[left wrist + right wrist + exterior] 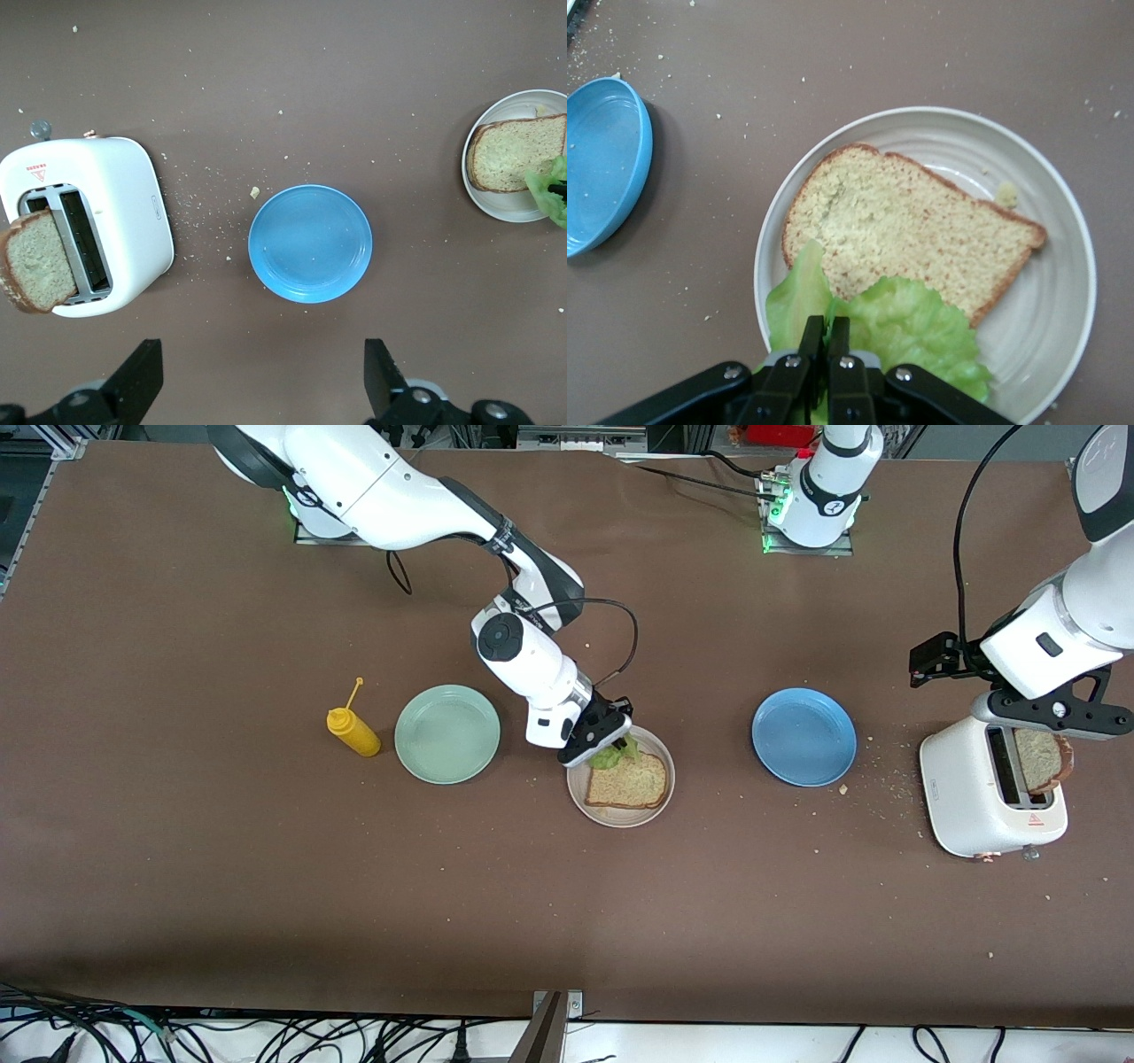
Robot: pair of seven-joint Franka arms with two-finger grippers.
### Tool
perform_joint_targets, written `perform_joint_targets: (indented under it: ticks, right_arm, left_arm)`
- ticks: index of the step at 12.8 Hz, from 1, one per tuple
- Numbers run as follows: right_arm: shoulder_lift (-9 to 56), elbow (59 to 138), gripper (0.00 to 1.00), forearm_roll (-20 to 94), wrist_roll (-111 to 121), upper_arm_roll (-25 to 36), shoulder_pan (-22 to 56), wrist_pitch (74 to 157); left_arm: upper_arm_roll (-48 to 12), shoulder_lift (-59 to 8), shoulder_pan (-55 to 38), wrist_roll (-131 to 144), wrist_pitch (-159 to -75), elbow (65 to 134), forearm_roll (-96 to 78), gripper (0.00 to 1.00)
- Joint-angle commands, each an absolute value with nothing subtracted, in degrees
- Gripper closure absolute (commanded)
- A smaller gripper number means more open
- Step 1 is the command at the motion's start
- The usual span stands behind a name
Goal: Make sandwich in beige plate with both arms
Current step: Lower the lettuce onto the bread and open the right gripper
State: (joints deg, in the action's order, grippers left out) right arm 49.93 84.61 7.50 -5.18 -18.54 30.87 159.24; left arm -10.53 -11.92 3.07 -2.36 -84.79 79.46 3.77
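- Where the matte brown table point(266, 886) runs widest, the strip nearest the front camera lies bare apart from scattered crumbs.
- At mid-table sits the beige plate point(660, 802), round and smooth with a raised rim, holding one square slice of bread point(627, 781), speckled, porous and darker at the crust.
- The right gripper point(601, 746) is over that plate's rim, its fingers clenched on a ruffled, glossy green lettuce leaf point(908, 323) that overlaps the slice's edge.
- A small crumb lies on the plate beside the slice's crust.
- Toward the right arm's end stand a mint-green plate point(447, 734), round and shiny, and just beside it a yellow squeeze bottle point(353, 731) with a thin nozzle.
- Toward the left arm's end lies a blue plate point(803, 736), glossy and round, with open table between it and the beige plate.
- A white toaster point(983, 797) with rounded corners stands near the table's edge at the left arm's end; a second bread slice point(37, 261) leans out of one of its slots.
- Crumbs speckle the table between toaster and blue plate.
- The left gripper point(261, 381) hangs over the table near the toaster, its fingers spread wide and holding nothing.
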Motion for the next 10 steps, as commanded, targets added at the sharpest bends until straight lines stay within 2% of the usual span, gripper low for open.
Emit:
perform_joint_targets:
  ticks: [1,5,10]
  right_arm:
    - [50.8,82.27,1.0,7.38,-0.72,-18.72,30.15,160.22]
    - [51.41,81.39,1.0,7.38,2.54,-18.02,30.23,161.01]
    - [53.96,81.39,1.0,7.38,4.31,-18.02,30.76,166.54]
  left_arm:
    - [-10.63,-11.69,3.34,-2.29,-83.85,78.93,3.43,0.0]
    - [-10.63,-11.69,3.34,-2.29,-83.85,78.93,3.43,0.0]
    - [-10.63,-11.69,3.34,-2.29,-83.85,78.93,3.43,0.0]
